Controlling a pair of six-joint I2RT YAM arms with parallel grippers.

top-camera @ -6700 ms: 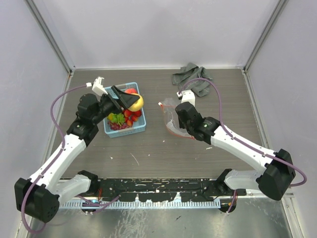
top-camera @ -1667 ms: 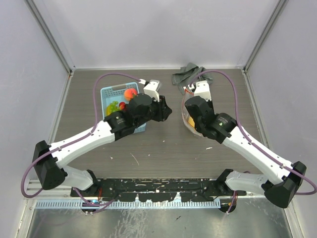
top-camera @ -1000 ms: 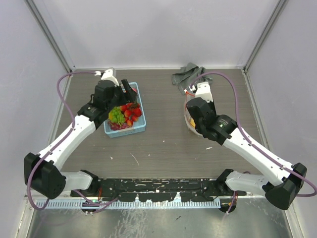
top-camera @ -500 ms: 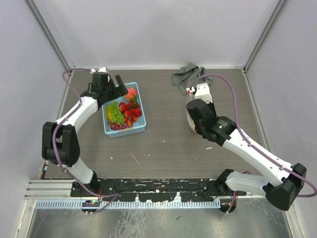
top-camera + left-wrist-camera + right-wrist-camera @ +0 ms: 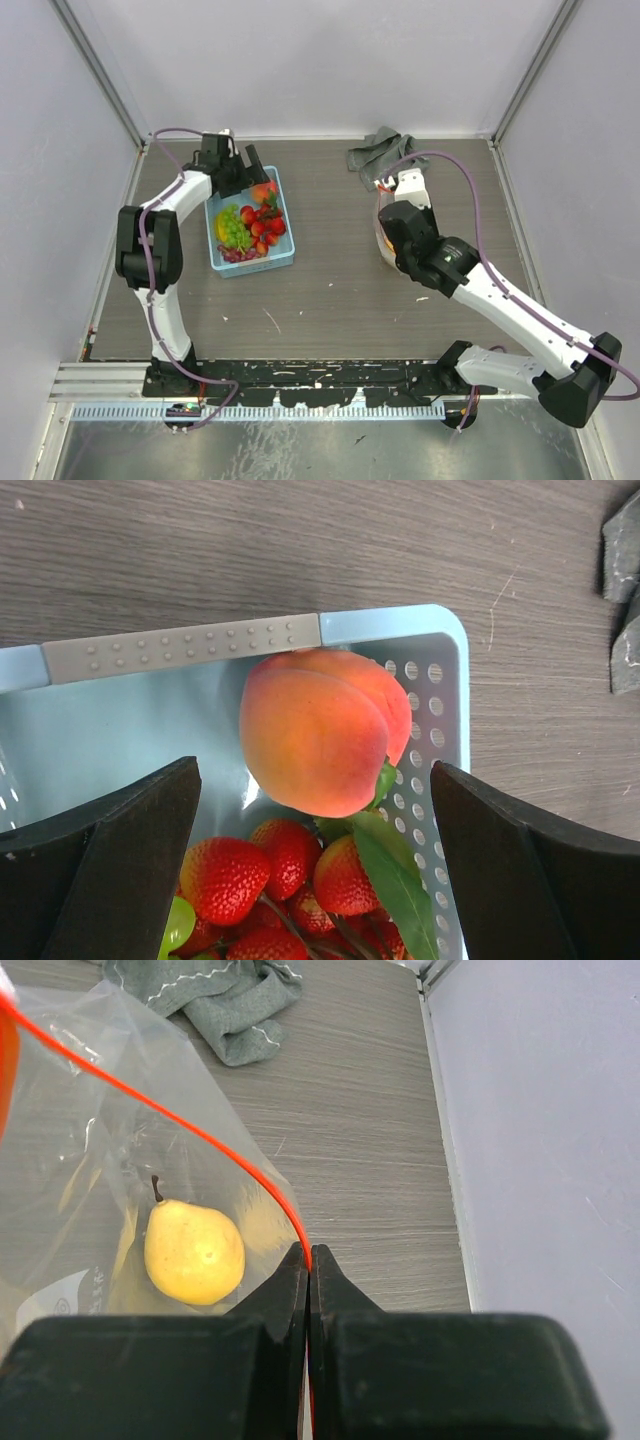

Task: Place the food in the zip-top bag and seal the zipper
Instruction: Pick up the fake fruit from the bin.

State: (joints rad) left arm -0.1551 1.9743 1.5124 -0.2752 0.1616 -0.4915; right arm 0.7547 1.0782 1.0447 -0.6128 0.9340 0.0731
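Observation:
My left gripper (image 5: 315,772) is open just above the orange-red peach (image 5: 320,730), which lies at the far end of the basket; it also shows in the top view (image 5: 248,172). Red strawberries (image 5: 225,875) with green leaves lie below the peach, with green grapes (image 5: 236,228) and purple grapes (image 5: 234,255) further along. My right gripper (image 5: 309,1250) is shut on the red-orange zipper (image 5: 200,1135) of the clear zip-top bag (image 5: 90,1140) and holds its mouth up. A yellow, pear-shaped toy fruit (image 5: 194,1251) lies inside the bag.
The light blue basket (image 5: 284,260) stands at the back left and has a grey handle strip (image 5: 180,645). A grey cloth (image 5: 385,155) lies crumpled at the back, just behind the bag. The side walls stand close on both sides.
My left gripper carried the yellow fruit from the basket to the bag, let it go inside, and swung back over the basket's far end. My right gripper lifted the bag's mouth and holds it.

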